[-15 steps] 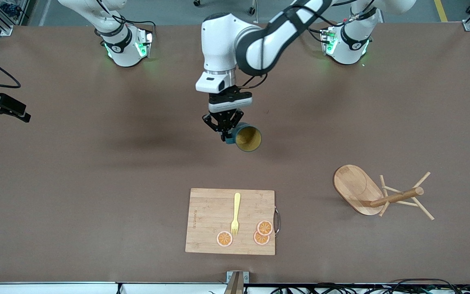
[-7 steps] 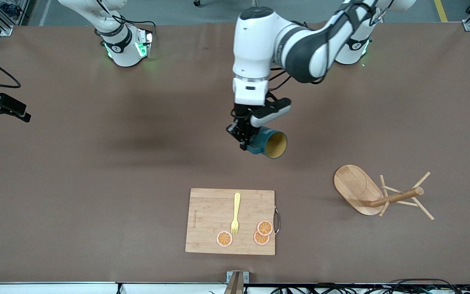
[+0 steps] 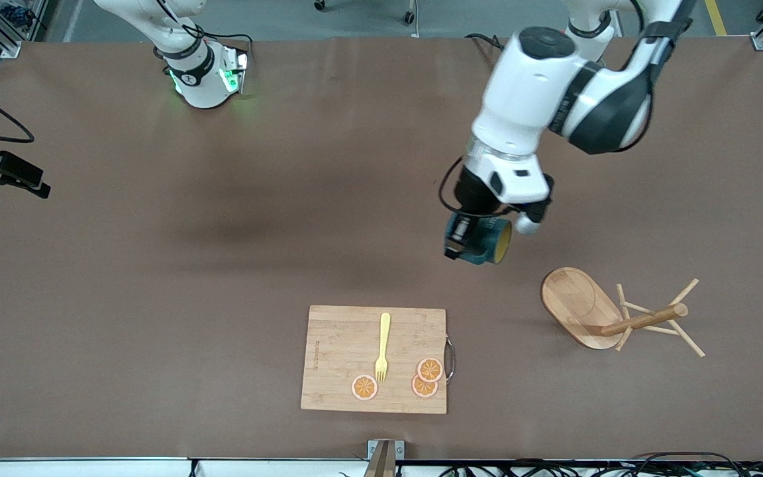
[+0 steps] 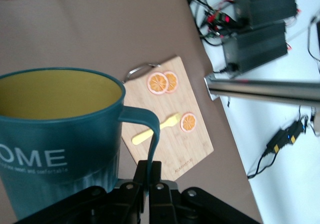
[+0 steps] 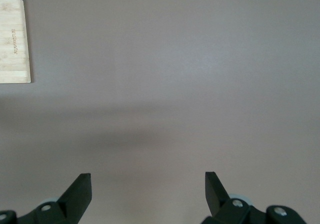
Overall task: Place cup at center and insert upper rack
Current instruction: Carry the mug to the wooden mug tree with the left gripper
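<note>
The dark teal cup (image 3: 487,242) with a yellow inside hangs tilted over bare table, its mouth turned toward the upper rack. My left gripper (image 3: 462,240) is shut on the cup's handle (image 4: 150,129); in the left wrist view the two fingers (image 4: 141,173) pinch the thin handle, and white lettering shows on the cup (image 4: 55,134). The upper rack (image 3: 593,311), a light wooden mug tree, stands upright toward the left arm's end of the table, its base resting on the surface. My right gripper (image 5: 147,181) is open over bare table, holding nothing.
A bamboo cutting board (image 3: 375,360) lies near the table's front edge, with a yellow fork (image 3: 382,346) and three orange slices (image 3: 429,370) on it. Its corner (image 5: 15,39) shows in the right wrist view. The right arm waits by its base (image 3: 199,73).
The left arm has swung toward its own end of the table with the cup still held, and its wrist has turned. The cup now hangs closer to the rack.
</note>
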`<state>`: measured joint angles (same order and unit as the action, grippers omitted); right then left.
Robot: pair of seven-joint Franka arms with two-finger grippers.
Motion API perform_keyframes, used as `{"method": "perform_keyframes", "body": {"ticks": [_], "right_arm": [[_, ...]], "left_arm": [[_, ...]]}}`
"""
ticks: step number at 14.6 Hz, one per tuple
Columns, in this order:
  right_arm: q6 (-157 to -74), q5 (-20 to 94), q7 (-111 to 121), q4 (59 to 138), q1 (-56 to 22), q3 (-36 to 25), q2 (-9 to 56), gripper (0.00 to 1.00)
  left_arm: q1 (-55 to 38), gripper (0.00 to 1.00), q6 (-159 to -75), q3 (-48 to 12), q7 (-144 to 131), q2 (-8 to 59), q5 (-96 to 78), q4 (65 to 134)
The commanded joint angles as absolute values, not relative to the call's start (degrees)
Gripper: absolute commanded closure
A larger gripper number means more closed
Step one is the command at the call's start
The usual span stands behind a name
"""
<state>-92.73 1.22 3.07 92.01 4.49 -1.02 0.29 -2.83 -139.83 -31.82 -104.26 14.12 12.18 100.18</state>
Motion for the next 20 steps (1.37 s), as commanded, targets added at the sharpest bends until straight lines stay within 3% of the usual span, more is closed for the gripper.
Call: {"method": "perform_keyframes", "body": {"ticks": [1,13,20], "right_arm": [[-92.20,0.70,3.60,92.20,4.39,-0.79,-0.62,0.00],[-91.49,0.62,3.60,92.20,4.39,-0.79,-0.62,0.00],[-91.49,0.62,3.60,92.11,4.57,-0.88,-0.62,0.00]], "left_arm": [[5.86,1.00,-141.15,-36.81,-100.92,11.34,3.90,103.71],[23.10,1.00,-140.45,-37.88,-72.70,13.01,-22.58,106.52],[27.33,1.00,-140.45,-37.88,-63.56,17.39,-28.73,105.03]]}}
